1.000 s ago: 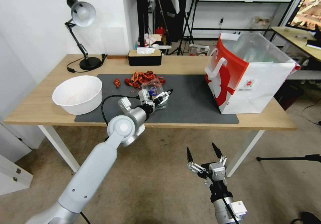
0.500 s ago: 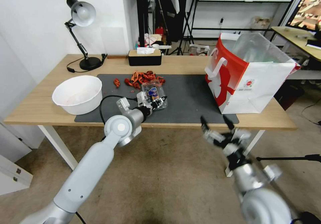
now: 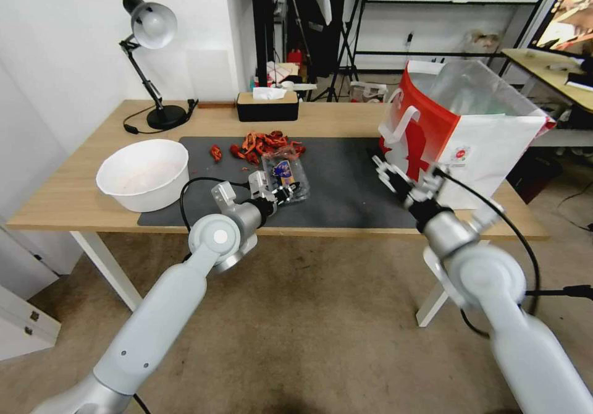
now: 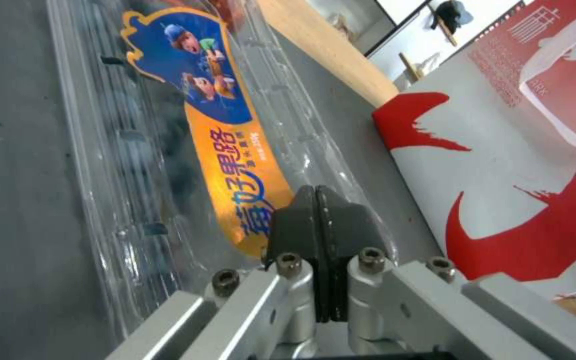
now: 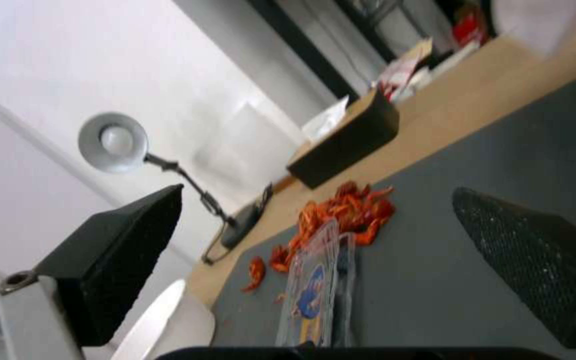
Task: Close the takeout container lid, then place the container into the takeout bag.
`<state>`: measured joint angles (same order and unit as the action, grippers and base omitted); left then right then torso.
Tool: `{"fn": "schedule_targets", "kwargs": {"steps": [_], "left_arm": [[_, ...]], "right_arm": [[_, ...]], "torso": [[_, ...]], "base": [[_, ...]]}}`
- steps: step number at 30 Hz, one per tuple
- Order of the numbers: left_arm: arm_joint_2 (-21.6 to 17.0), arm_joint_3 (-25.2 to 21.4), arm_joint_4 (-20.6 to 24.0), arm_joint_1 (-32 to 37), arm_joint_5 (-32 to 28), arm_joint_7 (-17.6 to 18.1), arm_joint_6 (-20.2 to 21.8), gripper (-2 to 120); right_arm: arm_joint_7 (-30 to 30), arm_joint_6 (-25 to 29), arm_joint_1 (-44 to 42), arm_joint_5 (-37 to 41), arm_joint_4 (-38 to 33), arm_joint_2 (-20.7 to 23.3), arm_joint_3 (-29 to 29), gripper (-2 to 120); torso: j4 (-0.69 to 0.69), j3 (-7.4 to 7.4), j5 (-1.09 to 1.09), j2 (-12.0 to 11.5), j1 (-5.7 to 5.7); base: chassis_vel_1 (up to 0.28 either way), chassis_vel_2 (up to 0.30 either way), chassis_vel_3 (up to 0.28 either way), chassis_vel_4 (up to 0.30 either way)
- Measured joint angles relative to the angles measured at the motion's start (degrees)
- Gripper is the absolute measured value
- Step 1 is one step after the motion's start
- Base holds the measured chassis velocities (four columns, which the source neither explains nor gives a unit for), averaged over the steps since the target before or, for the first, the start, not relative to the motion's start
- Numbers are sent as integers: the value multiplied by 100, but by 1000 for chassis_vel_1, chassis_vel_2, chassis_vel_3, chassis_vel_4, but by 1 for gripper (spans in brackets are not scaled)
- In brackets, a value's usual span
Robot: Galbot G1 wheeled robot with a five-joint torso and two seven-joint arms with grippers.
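Observation:
The takeout container (image 3: 286, 176), a clear clamshell with nothing inside, lies on the grey mat (image 3: 346, 185). Its lid (image 4: 235, 165), bearing a blue and orange label, lies flat over the box. My left gripper (image 3: 285, 188) is shut, its black fingertips (image 4: 315, 220) pressed together on the lid's near edge with nothing between them. My right gripper (image 3: 404, 168) hovers open over the mat's right part, just in front of the takeout bag (image 3: 469, 148). The white and red bag stands open at the table's right end. In the right wrist view the container (image 5: 321, 290) lies ahead, between the spread fingers.
A large white bowl (image 3: 143, 173) stands at the left. Red scraps (image 3: 262, 145) lie just behind the container. A black tissue box (image 3: 267, 106) and a desk lamp (image 3: 151, 62) stand at the back. The table's front edge runs below both grippers.
My right arm rose from below the table's front to the mat before the bag. My left gripper's fingers closed and drew back to the container's near edge.

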<state>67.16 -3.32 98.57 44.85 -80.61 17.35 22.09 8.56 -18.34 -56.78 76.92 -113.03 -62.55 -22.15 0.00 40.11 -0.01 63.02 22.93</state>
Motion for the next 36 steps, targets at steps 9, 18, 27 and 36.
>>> {"fn": "schedule_targets", "kwargs": {"steps": [9,18,27,36], "left_arm": [[-4,-13,-59,12,10,-55,-34,0],[27,2,-110,5,22,-58,-69,0],[57,-25,-119,9,23,-38,-88,0],[48,-52,-119,47,23,-35,-116,0]], "right_arm": [[539,-976,1524,113,1166,-257,851,100],[885,-1993,2652,-187,2323,-461,1632,100],[818,-2252,3212,-95,2828,-548,2139,100],[968,-2385,3370,60,3019,-665,2436,100]], "torso": [[0,0,0,0,0],[0,0,1,0,0],[0,0,0,0,0],[0,-1,1,0,-1]], "base": [[0,0,0,0],[0,0,0,0],[0,0,0,0],[0,0,0,0]]}}
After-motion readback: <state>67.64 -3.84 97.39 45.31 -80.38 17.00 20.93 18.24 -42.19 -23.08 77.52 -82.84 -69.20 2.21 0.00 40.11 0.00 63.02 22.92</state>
